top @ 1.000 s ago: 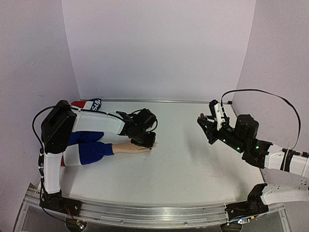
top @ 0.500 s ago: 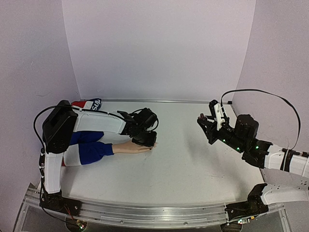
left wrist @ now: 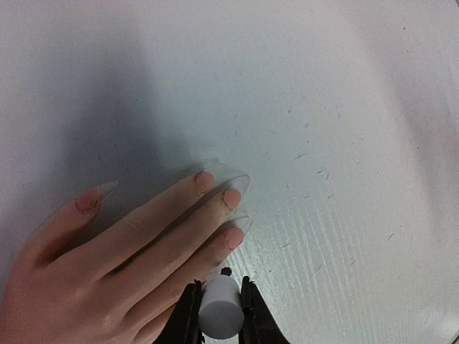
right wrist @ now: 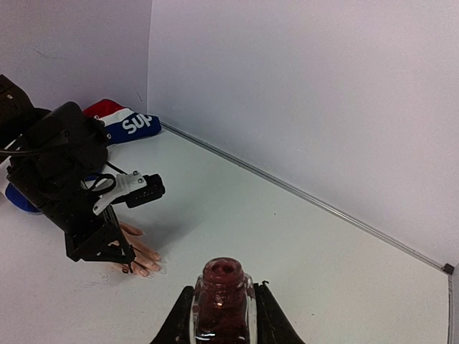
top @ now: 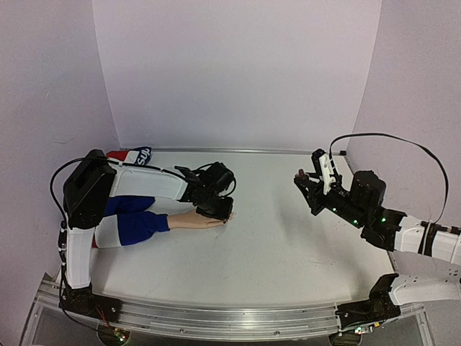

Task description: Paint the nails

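While the mannequin hand lies flat at the left of the table, long axis running left-right, its nails point right. Left gripper is clamped on a white brush cap right beside those nails; right gripper squeezes an open dark-red polish bottle.

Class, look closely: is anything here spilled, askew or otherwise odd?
Nothing stands out. The open polish bottle sits upright in the right gripper, no spill on the table; the left gripper holds the white cap by the mannequin hand.
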`<action>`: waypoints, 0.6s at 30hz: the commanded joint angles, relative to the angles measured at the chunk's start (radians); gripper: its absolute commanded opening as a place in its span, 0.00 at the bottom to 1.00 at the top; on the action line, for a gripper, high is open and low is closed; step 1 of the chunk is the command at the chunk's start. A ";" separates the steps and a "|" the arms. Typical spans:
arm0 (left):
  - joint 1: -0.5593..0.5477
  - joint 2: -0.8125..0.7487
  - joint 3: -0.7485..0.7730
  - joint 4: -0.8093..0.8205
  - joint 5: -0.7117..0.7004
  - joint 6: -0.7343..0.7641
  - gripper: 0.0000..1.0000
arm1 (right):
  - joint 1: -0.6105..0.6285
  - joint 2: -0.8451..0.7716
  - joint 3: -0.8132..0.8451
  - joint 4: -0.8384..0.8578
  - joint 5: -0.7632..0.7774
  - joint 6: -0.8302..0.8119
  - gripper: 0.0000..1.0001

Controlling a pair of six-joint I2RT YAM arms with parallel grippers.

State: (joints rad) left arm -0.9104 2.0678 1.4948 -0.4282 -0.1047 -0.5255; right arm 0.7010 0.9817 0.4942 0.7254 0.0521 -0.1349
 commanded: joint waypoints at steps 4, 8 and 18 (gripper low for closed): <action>0.003 -0.056 -0.016 -0.001 -0.003 -0.010 0.00 | -0.003 -0.004 0.014 0.067 -0.009 -0.003 0.00; 0.004 -0.058 -0.019 -0.001 -0.001 -0.013 0.00 | -0.003 -0.003 0.014 0.067 -0.010 -0.003 0.00; 0.004 -0.061 -0.019 0.001 0.012 -0.007 0.00 | -0.002 -0.001 0.014 0.068 -0.012 -0.002 0.00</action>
State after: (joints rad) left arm -0.9104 2.0624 1.4757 -0.4290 -0.1032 -0.5262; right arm 0.7010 0.9829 0.4942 0.7254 0.0456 -0.1349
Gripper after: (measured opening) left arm 0.159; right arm 0.230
